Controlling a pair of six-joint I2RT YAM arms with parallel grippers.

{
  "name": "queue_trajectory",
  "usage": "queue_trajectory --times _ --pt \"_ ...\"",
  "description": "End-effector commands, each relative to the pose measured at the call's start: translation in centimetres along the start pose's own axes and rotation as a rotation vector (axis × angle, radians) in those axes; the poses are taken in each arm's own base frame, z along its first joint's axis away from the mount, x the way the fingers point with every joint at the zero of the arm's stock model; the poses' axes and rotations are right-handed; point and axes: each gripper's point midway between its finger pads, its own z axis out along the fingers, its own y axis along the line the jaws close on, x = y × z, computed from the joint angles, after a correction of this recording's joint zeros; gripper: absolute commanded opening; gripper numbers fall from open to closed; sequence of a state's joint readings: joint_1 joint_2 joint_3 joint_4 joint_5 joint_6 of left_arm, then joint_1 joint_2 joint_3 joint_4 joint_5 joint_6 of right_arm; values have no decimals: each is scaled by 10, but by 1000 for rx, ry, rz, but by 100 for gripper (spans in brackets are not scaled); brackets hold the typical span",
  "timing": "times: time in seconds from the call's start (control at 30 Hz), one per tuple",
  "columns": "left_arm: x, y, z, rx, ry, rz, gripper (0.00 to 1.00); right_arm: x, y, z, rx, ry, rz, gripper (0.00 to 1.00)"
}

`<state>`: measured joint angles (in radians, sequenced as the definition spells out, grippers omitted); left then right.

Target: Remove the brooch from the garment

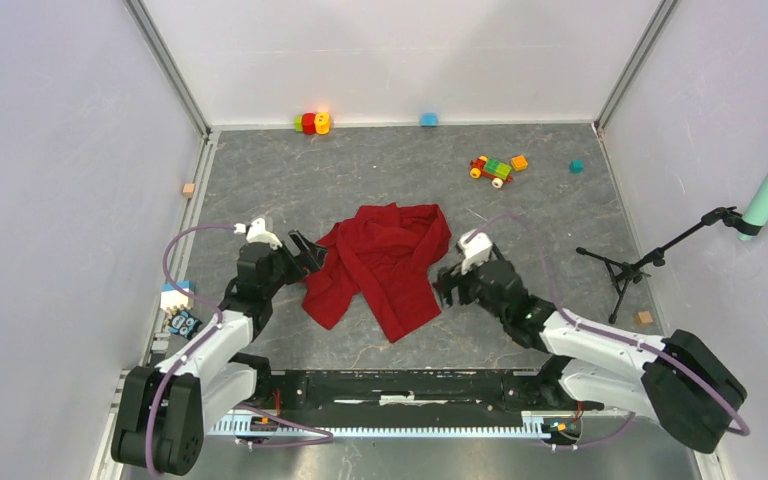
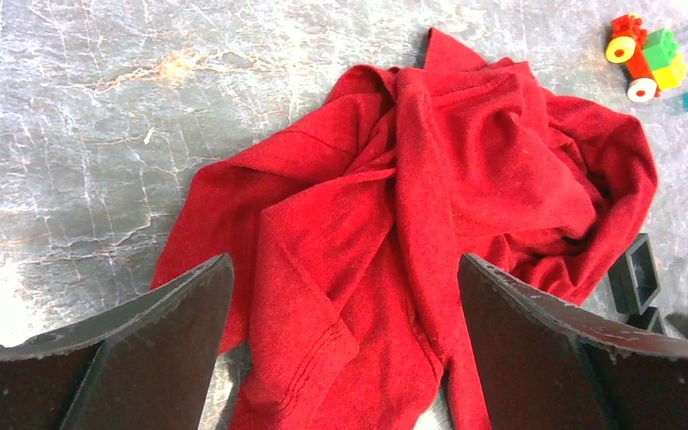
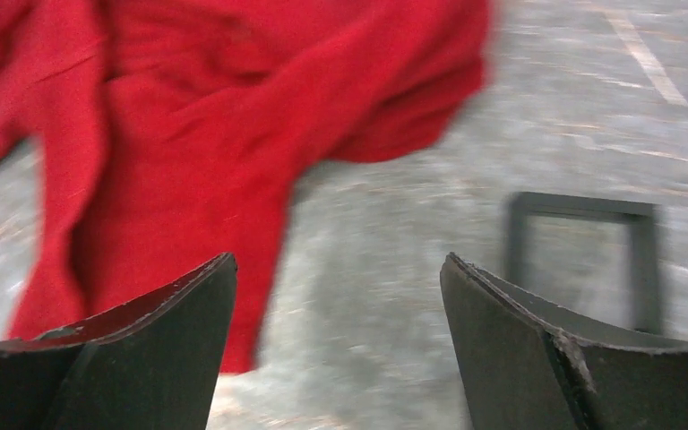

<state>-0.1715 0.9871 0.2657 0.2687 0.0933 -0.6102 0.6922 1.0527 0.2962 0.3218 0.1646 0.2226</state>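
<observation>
The deep-red garment (image 1: 385, 262) lies crumpled in the middle of the grey table, its sleeves folded over the body. It fills the left wrist view as a red heap (image 2: 430, 206). No brooch shows in any view; the folds may hide it. My left gripper (image 1: 308, 254) stands open at the garment's left edge, its fingers (image 2: 170, 313) straddling a folded hem without touching it. At the garment's right edge my right gripper (image 1: 444, 282) is open over bare table, with red cloth (image 3: 188, 134) to its left. Nothing is held.
A toy block car (image 1: 491, 169), an orange block (image 1: 519, 162) and a teal cube (image 1: 577, 166) lie at the back right. Coloured blocks (image 1: 312, 123) sit by the back wall. A small black tripod (image 1: 622, 268) stands at the right. The right gripper's fingers (image 3: 582, 260) show in the right wrist view.
</observation>
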Motion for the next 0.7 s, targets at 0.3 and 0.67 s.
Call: queue_trajectory --times 0.3,0.67 --pt "-12 -15 -10 64 -51 -43 95 42 147 -7 -202 166 -161 76" --pt "-8 -13 -9 47 -24 -49 93 56 191 10 -241 229 -163 30"
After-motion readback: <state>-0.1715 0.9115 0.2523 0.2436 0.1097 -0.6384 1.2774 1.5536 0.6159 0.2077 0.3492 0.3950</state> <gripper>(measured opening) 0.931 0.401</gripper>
